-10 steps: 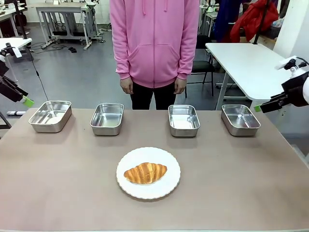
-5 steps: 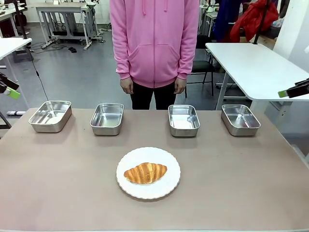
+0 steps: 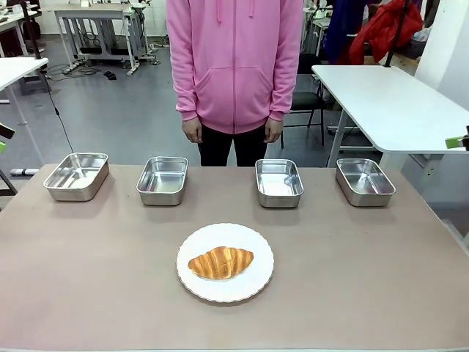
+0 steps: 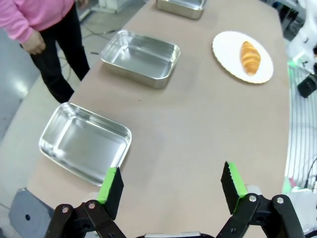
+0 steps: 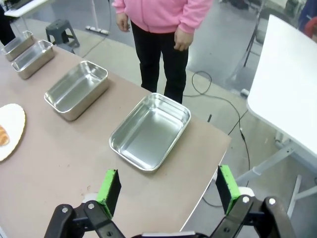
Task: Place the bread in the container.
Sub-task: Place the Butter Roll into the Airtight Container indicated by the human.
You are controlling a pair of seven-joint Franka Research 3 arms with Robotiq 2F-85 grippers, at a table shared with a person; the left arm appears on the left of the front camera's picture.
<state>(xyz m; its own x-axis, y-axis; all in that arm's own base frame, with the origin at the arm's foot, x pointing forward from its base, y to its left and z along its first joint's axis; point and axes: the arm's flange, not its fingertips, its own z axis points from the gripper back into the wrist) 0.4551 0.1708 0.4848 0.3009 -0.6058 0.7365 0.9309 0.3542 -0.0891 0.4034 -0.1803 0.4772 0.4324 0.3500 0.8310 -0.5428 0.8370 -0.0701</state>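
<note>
The bread (image 3: 220, 262), a golden-brown croissant, lies on a round white plate (image 3: 253, 287) at the table's near middle. Several identical steel containers stand in a row beyond it, all empty: far left (image 3: 76, 176), mid left (image 3: 163, 180), mid right (image 3: 279, 182), far right (image 3: 364, 181). My left gripper (image 4: 172, 186) hangs open over the table's left end, near the end container (image 4: 84, 143), with the bread (image 4: 250, 57) far off. My right gripper (image 5: 168, 190) is open above the right end, close to the last container (image 5: 150, 131). Neither holds anything.
A person in a pink hoodie (image 3: 234, 66) stands at the far side, hands down. One green fingertip (image 3: 458, 141) of my right gripper shows at the front view's right edge. A white side table (image 3: 381, 95) stands off to the right.
Both grippers have drawn back outward, the left one toward the left edge and the right one toward the right edge of the front view. The bread and the containers have not moved.
</note>
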